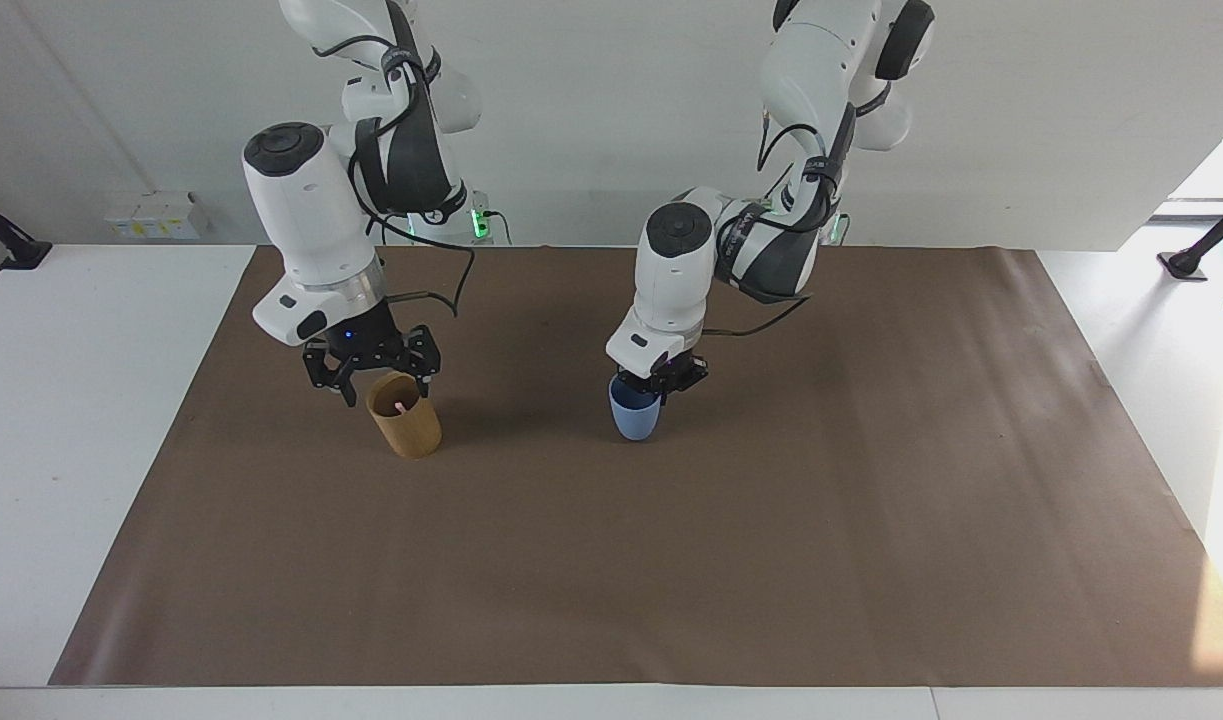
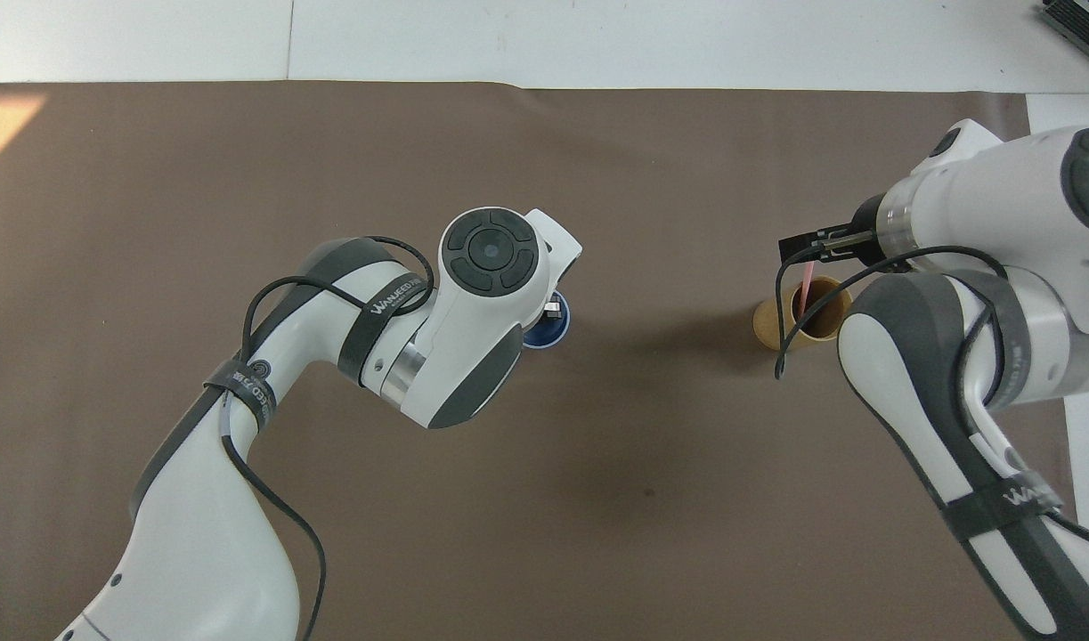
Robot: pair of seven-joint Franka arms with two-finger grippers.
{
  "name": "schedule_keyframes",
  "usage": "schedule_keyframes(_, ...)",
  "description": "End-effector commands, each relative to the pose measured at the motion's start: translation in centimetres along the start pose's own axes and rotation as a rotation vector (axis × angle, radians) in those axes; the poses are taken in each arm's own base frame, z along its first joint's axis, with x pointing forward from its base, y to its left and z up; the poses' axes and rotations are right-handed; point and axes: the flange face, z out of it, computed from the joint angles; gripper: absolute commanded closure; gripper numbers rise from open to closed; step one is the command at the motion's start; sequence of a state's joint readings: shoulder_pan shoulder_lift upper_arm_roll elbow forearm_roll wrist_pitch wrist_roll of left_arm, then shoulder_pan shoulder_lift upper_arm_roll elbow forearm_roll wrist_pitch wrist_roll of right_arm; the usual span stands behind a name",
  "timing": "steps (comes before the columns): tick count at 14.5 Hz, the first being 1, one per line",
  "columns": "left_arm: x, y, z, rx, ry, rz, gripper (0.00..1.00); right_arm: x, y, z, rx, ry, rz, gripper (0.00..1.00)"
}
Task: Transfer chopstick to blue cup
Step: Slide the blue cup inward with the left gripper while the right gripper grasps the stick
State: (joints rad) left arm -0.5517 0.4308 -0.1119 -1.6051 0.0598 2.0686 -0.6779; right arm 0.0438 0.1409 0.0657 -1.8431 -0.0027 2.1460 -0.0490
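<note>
The left gripper (image 1: 659,385) pinches the rim of the blue cup (image 1: 633,413), 1 finger inside, seemingly to bring it toward the tan cup (image 1: 404,415) and shorten the carry; whether the blue cup touches the mat I cannot tell. The right gripper (image 1: 373,371) hangs just over the tan cup, fingers spread and empty, likely lining up on the chopstick (image 2: 806,285) that leans upright inside it; a brown mat (image 1: 611,580) covers the white table (image 1: 81,400); a plain white wall (image 1: 591,110) stands by the arms' bases.
</note>
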Motion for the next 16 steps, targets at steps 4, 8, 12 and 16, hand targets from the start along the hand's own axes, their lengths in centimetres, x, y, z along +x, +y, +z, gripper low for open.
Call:
schedule_keyframes(4,1.2,-0.6,2.3,0.014,0.028,-0.013,1.0,-1.2,-0.3,0.2,0.0,0.004,-0.033,0.86)
schedule_keyframes(8,1.4,-0.7,2.5,0.022,0.033,-0.007,0.78,-1.0,-0.3,0.0,-0.001,0.013,-0.024,1.0)
schedule_keyframes(12,1.9,-2.5,0.5,0.051,0.041,-0.005,0.0,-1.0,-0.4,-2.0,-0.004,0.045,-0.018,1.0)
schedule_keyframes(16,3.3,-7.2,-5.5,0.059,0.057,-0.032,0.0,-1.9,-0.1,-7.3,-0.016,0.113,-0.012,1.0)
